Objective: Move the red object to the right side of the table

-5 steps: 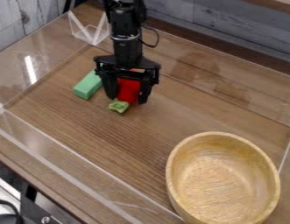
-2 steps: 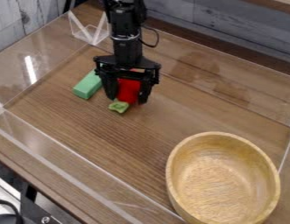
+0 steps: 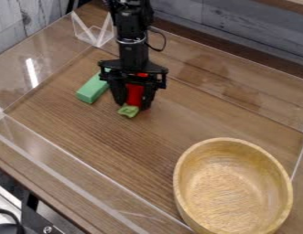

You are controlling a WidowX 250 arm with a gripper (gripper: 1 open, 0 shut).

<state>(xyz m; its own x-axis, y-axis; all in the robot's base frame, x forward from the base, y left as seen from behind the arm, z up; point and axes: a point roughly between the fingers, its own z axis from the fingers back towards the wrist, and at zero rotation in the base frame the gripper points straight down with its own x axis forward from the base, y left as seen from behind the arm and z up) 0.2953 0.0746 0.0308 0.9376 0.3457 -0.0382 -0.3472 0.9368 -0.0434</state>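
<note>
The red object [image 3: 135, 92], a small glossy toy fruit with a pale green leafy stub [image 3: 128, 111] pointing toward the camera, lies on the wood-grain table [image 3: 104, 155] at the left middle. My gripper [image 3: 135, 101] points straight down over it. Its two black fingers [image 3: 121, 94] press against the fruit's left and right sides, so it is shut on the fruit. The fruit still rests on the tabletop.
A flat green block [image 3: 91, 89] lies just left of the gripper, close to the left finger. A large wooden bowl [image 3: 233, 187] sits at the near right. Low clear acrylic walls [image 3: 31, 69] edge the table.
The fingers have drawn in slightly on either side of the red fruit. The leafy stub has shifted slightly. The arm itself has stayed in place.
</note>
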